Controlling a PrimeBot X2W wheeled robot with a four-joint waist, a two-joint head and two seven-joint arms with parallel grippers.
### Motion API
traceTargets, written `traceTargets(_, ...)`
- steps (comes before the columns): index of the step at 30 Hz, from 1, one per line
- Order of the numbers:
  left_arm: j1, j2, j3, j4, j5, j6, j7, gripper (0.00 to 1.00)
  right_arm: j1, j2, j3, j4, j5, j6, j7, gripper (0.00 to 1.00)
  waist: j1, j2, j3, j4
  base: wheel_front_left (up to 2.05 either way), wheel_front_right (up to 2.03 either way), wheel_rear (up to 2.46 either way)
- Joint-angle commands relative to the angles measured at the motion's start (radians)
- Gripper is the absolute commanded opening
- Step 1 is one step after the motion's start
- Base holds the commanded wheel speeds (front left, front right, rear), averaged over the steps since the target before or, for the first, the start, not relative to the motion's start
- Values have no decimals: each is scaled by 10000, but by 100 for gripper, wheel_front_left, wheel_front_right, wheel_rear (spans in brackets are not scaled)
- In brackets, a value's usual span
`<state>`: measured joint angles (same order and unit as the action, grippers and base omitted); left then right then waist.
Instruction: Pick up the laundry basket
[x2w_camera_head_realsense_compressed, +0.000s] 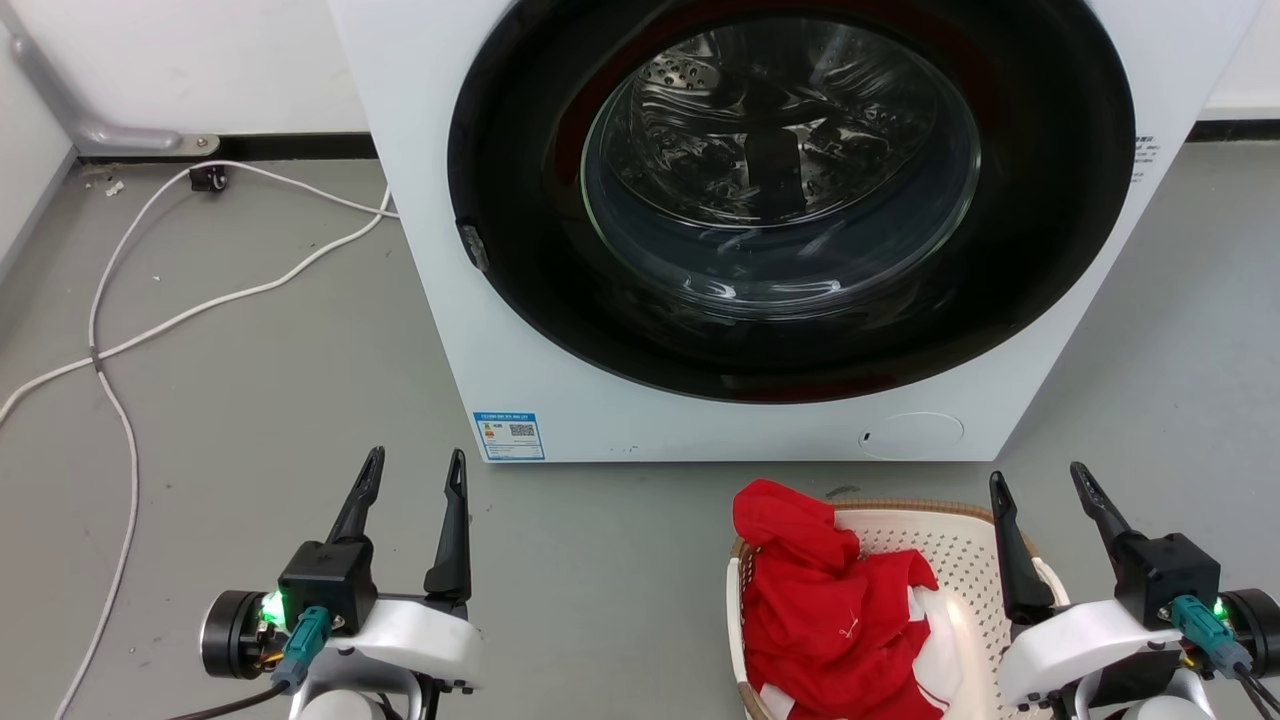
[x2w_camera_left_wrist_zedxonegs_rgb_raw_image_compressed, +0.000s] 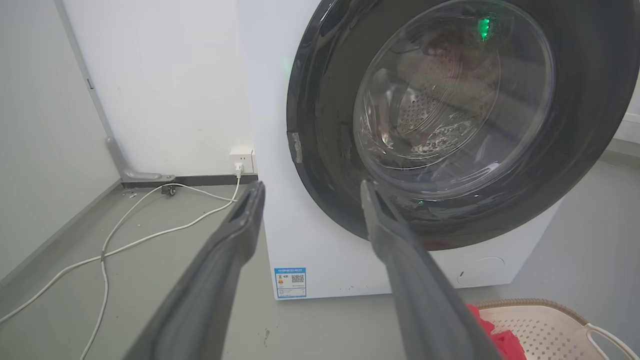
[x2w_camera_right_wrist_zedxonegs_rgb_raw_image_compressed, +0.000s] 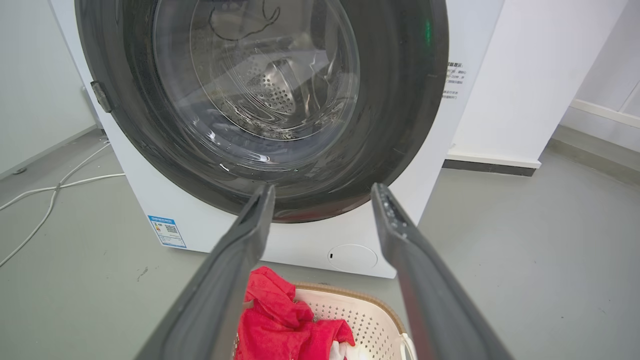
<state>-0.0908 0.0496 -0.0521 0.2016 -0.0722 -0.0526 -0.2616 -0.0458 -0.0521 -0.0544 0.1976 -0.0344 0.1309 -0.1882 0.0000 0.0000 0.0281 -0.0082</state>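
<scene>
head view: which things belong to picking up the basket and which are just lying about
For the job: cream-white perforated plastic laundry basket with brown woven-look rim; left gripper and right gripper, jaws open.
Lying about: big white front-loading washing machine; thin white power cable; red cloth bundled in the basket.

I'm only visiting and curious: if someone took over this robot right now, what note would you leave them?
Left tool: open, empty, over the floor to the left of the basket.
Right tool: open, empty, above the basket's right side.
Basket: on the floor in front of the washer, with a red cloth inside.
Done: nothing gripped or lifted yet.
Left: grip the basket and lift it.
</scene>
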Motion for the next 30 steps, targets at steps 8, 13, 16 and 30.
traceTargets(8, -113, 12, 29, 54, -64, 72, -40, 100, -102, 34, 13, 65, 172, -3, -67, 100, 0, 0, 48, -14, 0, 0, 0)
traceTargets(13, -85, 12, 12, 28, -51, 100, -40, 100, -108, 34, -13, 96, 179, -3, -90, 100, 0, 0, 55, -26, 0, 0, 0)
traceTargets(16, -118, 12, -1, -18, -36, 97, -40, 100, -144, 34, -50, 92, 221, -3, -79, 100, 0, 0, 120, -41, 0, 0, 0)
traceTargets(30, -508, 9, -230, 116, -118, -11, -40, 100, -406, 31, -404, 349, 421, -3, -154, 100, 0, 0, 946, -481, 0, 0, 0)
